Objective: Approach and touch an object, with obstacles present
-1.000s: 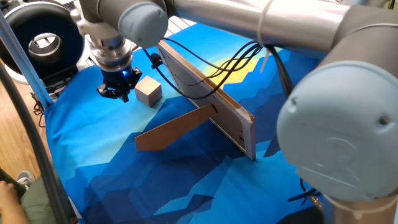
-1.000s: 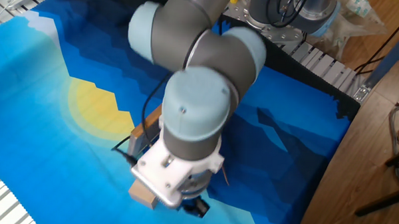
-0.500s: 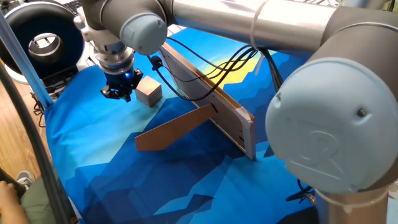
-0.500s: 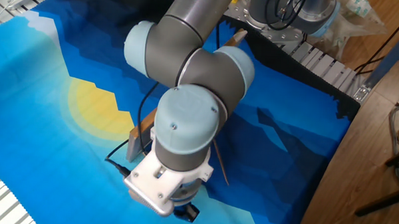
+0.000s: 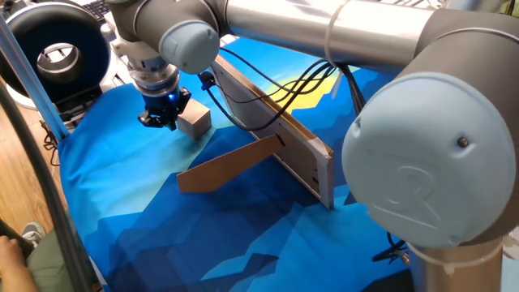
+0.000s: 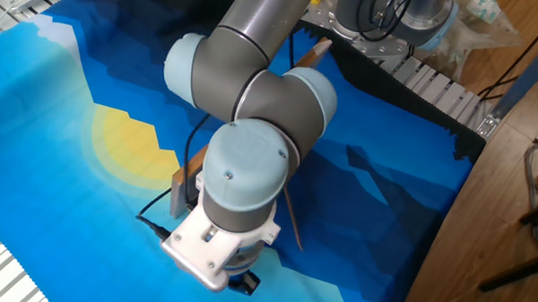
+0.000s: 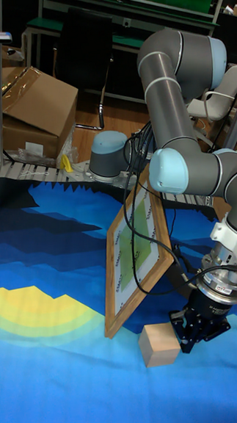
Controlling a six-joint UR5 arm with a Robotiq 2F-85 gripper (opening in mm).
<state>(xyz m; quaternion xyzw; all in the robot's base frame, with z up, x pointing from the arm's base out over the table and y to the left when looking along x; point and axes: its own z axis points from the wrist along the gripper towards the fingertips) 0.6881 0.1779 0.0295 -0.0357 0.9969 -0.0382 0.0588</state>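
The object, a small pale wooden cube (image 5: 195, 121), sits on the blue cloth just left of the obstacles. In the tall fixed view the cube (image 7: 157, 344) lies below the board's lower corner. My gripper (image 5: 165, 120) is low at the cube's side, with its dark fingers together and pressed up against it. The tall view shows the gripper (image 7: 196, 332) touching the cube's right face. The obstacles are a long light-wood board (image 5: 276, 130) standing on edge and a brown cardboard strip (image 5: 231, 166) leaning off it. In the other fixed view my arm hides the cube.
The board (image 7: 139, 251) tilts upright close behind the cube, with black cables draped across it. A black ring light (image 5: 53, 49) stands off the cloth's far left corner. A cardboard box (image 7: 24, 110) sits behind the table.
My gripper has moved right and slightly down, closing the gap to the cube until it meets the cube's side. The cube and the board have stayed in place.
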